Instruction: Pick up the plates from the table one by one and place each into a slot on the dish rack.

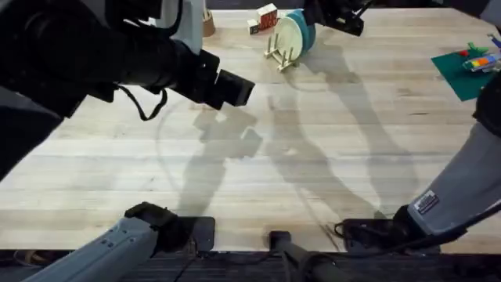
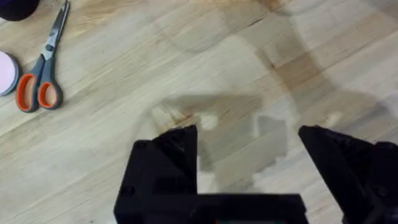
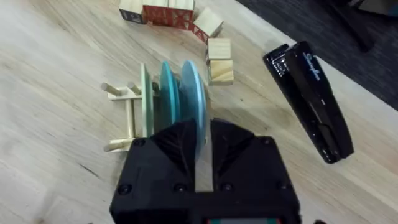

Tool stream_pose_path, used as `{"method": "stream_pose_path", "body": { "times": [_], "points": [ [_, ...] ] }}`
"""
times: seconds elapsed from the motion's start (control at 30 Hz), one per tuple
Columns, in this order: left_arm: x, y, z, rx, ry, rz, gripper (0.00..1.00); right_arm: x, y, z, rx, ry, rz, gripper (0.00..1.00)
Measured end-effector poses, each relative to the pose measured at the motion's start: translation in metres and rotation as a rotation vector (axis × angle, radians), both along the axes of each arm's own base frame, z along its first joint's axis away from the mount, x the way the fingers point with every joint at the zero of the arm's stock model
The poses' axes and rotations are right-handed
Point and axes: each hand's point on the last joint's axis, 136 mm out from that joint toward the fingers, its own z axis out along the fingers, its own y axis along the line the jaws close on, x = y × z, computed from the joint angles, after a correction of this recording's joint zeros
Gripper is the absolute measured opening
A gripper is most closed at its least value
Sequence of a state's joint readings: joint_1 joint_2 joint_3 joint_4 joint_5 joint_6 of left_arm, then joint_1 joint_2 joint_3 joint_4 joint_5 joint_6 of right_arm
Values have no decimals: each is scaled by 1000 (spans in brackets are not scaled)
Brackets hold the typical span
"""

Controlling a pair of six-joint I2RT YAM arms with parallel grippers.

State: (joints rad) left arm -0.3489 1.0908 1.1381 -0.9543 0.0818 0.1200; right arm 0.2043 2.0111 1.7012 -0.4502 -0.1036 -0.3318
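The dish rack (image 1: 280, 56) stands at the table's (image 1: 329, 157) far middle, with three plates on edge in its slots. From the right wrist they read as a cream plate (image 3: 144, 99), a darker teal plate (image 3: 168, 93) and a light blue plate (image 3: 193, 93). My right gripper (image 3: 204, 142) sits over the rack, its fingers opening at the light blue plate's rim. From overhead the right gripper (image 1: 337, 16) is just right of the rack. My left gripper (image 1: 239, 88) hangs open over bare wood, left of the rack, with nothing between its fingers (image 2: 171, 155).
A black stapler (image 3: 311, 93) and several wooden blocks (image 3: 214, 53) lie close behind the rack. Orange-handled scissors (image 2: 40, 68) and a pink dish (image 2: 5, 71) lie near the left gripper. A green mat (image 1: 470, 69) with small items sits at the right edge.
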Motion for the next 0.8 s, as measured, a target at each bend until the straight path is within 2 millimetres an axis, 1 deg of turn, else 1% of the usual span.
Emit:
{"method": "stream_pose_path", "body": {
  "times": [0.07, 0.13, 0.3, 0.37, 0.47, 0.57, 0.67, 0.7, 0.73, 0.8],
  "points": [
    [0, 0, 0, 0, 0, 0, 995, -1, 0, 5, 3, -6, -2, 161],
    [0, 0, 0, 0, 0, 0, 995, -5, -1, 16, 6, -15, -3, 168],
    [0, 0, 0, 0, 0, 0, 995, -26, -5, 54, 15, -36, -8, 216],
    [0, 0, 0, 0, 0, 0, 995, -37, -8, 68, 16, -38, -8, 259],
    [0, 0, 0, 0, 0, 0, 995, -55, -11, 86, 15, -32, -8, 358],
    [0, 0, 0, 0, 0, 0, 995, -76, -16, 98, 11, -9, -10, 439],
    [0, 0, 0, 0, 0, 0, 995, -99, -21, 107, 4, 26, -10, 492],
    [0, 0, 0, 0, 0, 0, 995, -107, -22, 111, 5, 36, -14, 541],
    [0, 0, 0, 0, 0, 0, 995, -114, -24, 114, 3, 43, -14, 647],
    [0, 0, 0, 0, 0, 0, 995, -128, -26, 120, 0, 56, -13, 917]
  ]
}}
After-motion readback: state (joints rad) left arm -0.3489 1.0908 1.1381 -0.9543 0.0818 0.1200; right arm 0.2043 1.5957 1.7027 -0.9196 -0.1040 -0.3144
